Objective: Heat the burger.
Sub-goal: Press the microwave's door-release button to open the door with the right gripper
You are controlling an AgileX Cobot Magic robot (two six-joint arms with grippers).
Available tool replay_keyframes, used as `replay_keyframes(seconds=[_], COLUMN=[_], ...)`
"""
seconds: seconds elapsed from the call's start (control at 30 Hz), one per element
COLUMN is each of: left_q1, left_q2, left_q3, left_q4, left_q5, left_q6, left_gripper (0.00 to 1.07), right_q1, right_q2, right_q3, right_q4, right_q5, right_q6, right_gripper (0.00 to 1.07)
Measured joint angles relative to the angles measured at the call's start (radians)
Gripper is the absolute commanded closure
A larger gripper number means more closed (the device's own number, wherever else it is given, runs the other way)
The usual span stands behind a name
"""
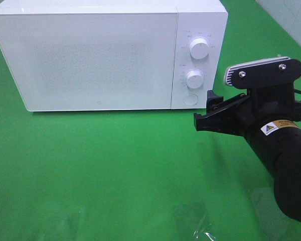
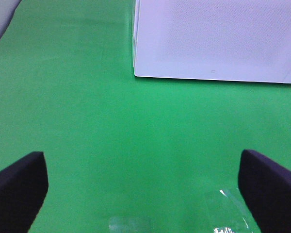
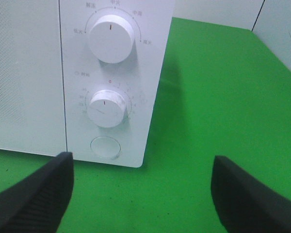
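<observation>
The burger is out of view in every frame. The white microwave stands at the back of the green table with its door shut; its front also shows as the microwave in the left wrist view. My right gripper hovers open and empty just right of the control panel, below the round door button. In the right wrist view the right gripper faces the upper knob, lower knob and button. My left gripper is wide open over bare green cloth, well short of the microwave.
A scrap of clear plastic film lies on the green cloth near the front edge, also seen as film by the left gripper. A pale wall runs along the back right.
</observation>
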Motion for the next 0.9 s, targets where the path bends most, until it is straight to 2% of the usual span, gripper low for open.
replay_keyframes(seconds=[0.5,0.63,0.7,0.8,0.87,0.9], left_q1=[0.0,0.0,0.0,0.0,0.0,0.0], left_q2=[0.0,0.0,0.0,0.0,0.0,0.0], left_q3=[0.0,0.0,0.0,0.0,0.0,0.0], left_q4=[0.0,0.0,0.0,0.0,0.0,0.0], left_q5=[0.0,0.0,0.0,0.0,0.0,0.0], left_q6=[0.0,0.0,0.0,0.0,0.0,0.0], left_gripper=[0.07,0.07,0.07,0.07,0.07,0.07], right_q1=[0.0,0.0,0.0,0.0,0.0,0.0], right_q2=[0.036,0.036,0.036,0.036,0.036,0.036], right_q3=[0.0,0.0,0.0,0.0,0.0,0.0], right_q4=[-0.053,-0.053,-0.053,-0.053,-0.053,-0.053], right_q5=[-0.043,-0.043,-0.043,-0.043,-0.042,-0.042], right_q6=[0.198,0.368,0.531,0.605,0.822,0.822], right_gripper=[0.37,0.43,0.49,0.52,0.63,0.63])
